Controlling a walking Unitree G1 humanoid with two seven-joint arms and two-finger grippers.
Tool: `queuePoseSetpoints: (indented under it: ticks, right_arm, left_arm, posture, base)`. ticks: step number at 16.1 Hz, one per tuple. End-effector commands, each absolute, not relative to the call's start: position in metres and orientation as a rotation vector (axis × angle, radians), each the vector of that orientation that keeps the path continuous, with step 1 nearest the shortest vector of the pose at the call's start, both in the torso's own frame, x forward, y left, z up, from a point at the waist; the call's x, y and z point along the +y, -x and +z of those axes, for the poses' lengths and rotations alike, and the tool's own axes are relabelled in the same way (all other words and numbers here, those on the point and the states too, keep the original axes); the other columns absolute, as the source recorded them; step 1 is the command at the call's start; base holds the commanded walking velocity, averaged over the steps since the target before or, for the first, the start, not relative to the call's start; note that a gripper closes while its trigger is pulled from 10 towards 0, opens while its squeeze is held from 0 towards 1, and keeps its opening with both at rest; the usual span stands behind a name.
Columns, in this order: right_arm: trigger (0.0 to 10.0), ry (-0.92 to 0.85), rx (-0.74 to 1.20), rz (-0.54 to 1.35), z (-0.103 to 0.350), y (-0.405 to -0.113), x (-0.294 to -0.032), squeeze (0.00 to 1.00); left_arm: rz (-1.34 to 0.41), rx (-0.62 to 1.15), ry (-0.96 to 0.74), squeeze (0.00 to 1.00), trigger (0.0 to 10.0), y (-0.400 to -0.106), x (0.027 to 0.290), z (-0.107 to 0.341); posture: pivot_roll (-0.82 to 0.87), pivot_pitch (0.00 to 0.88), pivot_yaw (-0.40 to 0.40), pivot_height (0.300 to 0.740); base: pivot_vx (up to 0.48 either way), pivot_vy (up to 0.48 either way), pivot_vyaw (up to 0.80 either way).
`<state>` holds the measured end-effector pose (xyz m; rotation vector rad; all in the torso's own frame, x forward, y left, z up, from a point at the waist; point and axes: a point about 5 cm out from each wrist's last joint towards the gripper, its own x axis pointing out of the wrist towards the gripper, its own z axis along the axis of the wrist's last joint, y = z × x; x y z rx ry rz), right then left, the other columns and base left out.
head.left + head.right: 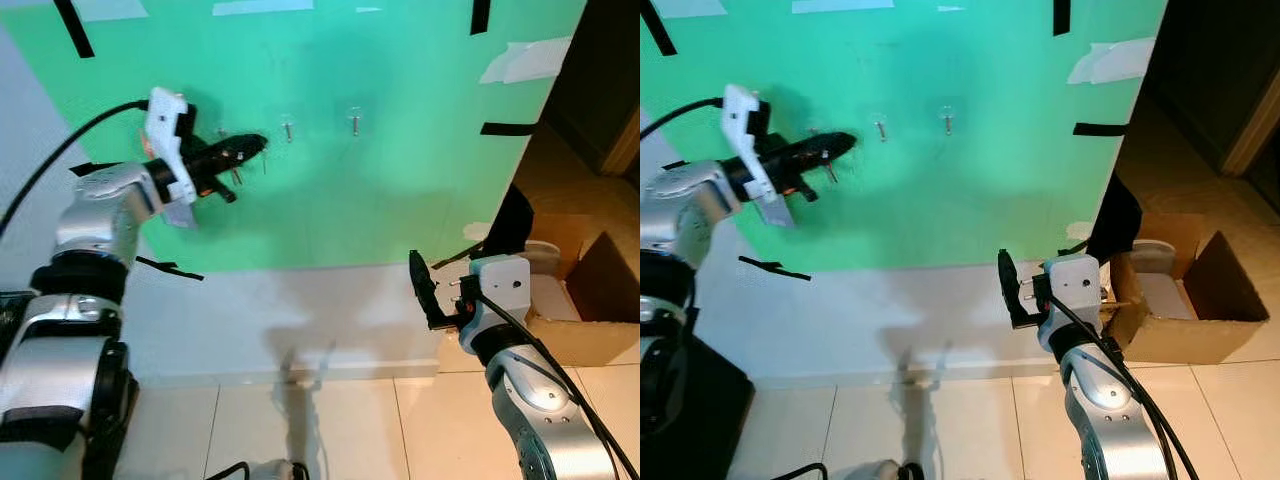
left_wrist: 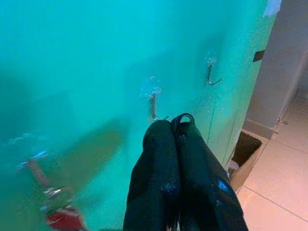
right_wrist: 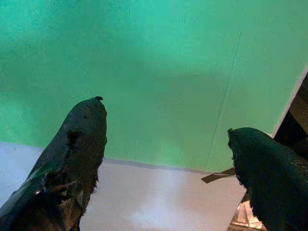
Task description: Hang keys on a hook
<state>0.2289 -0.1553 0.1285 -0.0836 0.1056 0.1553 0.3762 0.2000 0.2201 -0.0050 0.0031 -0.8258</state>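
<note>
Left gripper [image 1: 255, 143] raised to the green wall panel [image 1: 400, 180], fingers pressed together with a small dark ring [image 2: 182, 118], probably the key ring, pinched at the tips. Tips close to the middle hook [image 2: 154, 103] of three clear adhesive hooks, just below and in front of it, not touching as far as can be told. Further along the panel toward the corner, another hook [image 2: 211, 74], bare. On the opposite side, a blurred third hook [image 2: 36, 168] with something metallic and red [image 2: 60, 216] hanging from it, possibly keys, too smeared to name surely. Right gripper [image 1: 424, 290] held low before the white lower wall [image 1: 300, 310], fingers [image 3: 79, 139] spread wide apart with nothing between them. To the robot's right, an open cardboard box [image 1: 590, 300] on the tiled floor [image 1: 350, 430], beside the panel's edge. Black tape strips [image 1: 505, 128] stuck at several spots on the panel.
</note>
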Motion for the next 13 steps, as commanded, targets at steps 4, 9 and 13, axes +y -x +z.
queuePoseSetpoints:
  ticks: [4,9,13]
  right_arm:
    - [10.0,0.074,0.119,0.15,0.128,-0.228,-0.154,0.0]
    - [10.0,0.064,0.11,0.18,0.131,-0.226,-0.151,0.0]
    - [10.0,0.077,0.048,0.306,0.149,-0.226,-0.141,0.0]
  left_arm:
    - [-0.766,0.044,-0.022,0.0,10.0,-0.384,0.197,0.218]
    - [-0.81,0.044,0.01,0.0,10.0,-0.387,0.189,0.219]
    - [-0.839,0.052,0.007,0.0,10.0,-0.389,0.18,0.217]
  posture:
    - [-0.11,0.0,0.139,0.74]
    - [-0.12,0.0,0.148,0.74]
    - [-0.13,0.0,0.152,0.74]
  base:
    - [0.0,0.0,0.0]
    - [0.0,0.0,0.0]
    - [0.0,0.0,0.0]
